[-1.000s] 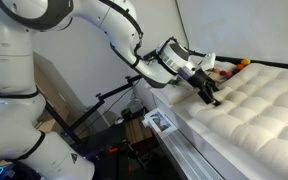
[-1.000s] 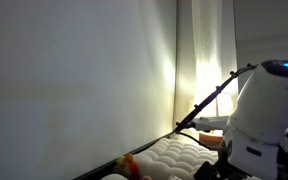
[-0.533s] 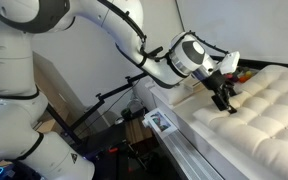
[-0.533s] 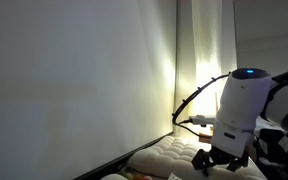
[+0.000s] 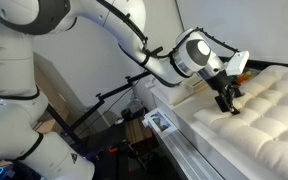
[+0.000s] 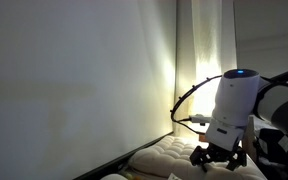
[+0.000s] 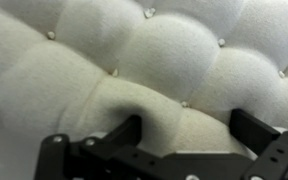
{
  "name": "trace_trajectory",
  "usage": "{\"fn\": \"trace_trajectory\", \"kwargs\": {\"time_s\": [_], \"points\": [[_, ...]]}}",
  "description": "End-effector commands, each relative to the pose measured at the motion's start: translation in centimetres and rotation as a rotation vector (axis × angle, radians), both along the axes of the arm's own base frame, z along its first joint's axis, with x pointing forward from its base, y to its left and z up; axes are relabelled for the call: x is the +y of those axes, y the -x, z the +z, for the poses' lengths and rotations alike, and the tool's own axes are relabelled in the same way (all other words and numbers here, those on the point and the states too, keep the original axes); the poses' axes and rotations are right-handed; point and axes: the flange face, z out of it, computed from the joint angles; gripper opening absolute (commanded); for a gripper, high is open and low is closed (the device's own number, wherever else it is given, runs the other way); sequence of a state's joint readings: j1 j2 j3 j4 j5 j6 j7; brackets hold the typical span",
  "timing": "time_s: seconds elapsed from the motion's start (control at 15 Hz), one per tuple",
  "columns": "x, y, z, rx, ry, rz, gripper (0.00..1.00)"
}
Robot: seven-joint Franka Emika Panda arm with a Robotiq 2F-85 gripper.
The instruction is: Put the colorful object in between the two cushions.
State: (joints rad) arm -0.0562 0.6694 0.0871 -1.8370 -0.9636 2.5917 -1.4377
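The large white quilted cushion (image 5: 269,115) fills the right of an exterior view and shows low in the other exterior view (image 6: 169,155). My gripper (image 5: 230,106) presses into its near edge, fingers pointing down; it also shows from the far side (image 6: 216,160). In the wrist view the gripper (image 7: 187,126) is open and empty, with its dark fingers (image 7: 130,128) spread over a tufted fold of the cushion (image 7: 169,50). The colorful bead string is partly hidden behind my wrist. The smaller cream pillow shows behind my arm.
A black stand (image 5: 104,100) and a small box of clutter (image 5: 159,122) sit beside the bed below my arm. A plain wall (image 6: 74,80) and a backlit curtain (image 6: 206,50) run behind the cushion. The robot's white base (image 5: 14,110) is at the left.
My gripper has pushed the cushion along and turned. The bead string that showed beyond it a second ago is now partly covered by my wrist.
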Motion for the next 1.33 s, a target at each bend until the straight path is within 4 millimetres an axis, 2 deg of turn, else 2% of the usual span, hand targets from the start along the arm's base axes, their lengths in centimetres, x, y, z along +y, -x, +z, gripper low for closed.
{"fn": "trace_trajectory", "kwargs": {"time_s": [0.0,0.27,0.67,1.0,1.27], "points": [[0.0,0.0,0.1,0.001,0.000,-0.001,1.00],[1.4,0.3,0.5,-0.013,0.001,0.012,1.00],[4.0,0.4,1.8,-0.072,-0.001,0.143,1.00],[4.6,0.8,2.1,-0.081,0.025,0.162,1.00],[5.3,1.8,2.9,-0.078,0.016,0.196,1.00]]}}
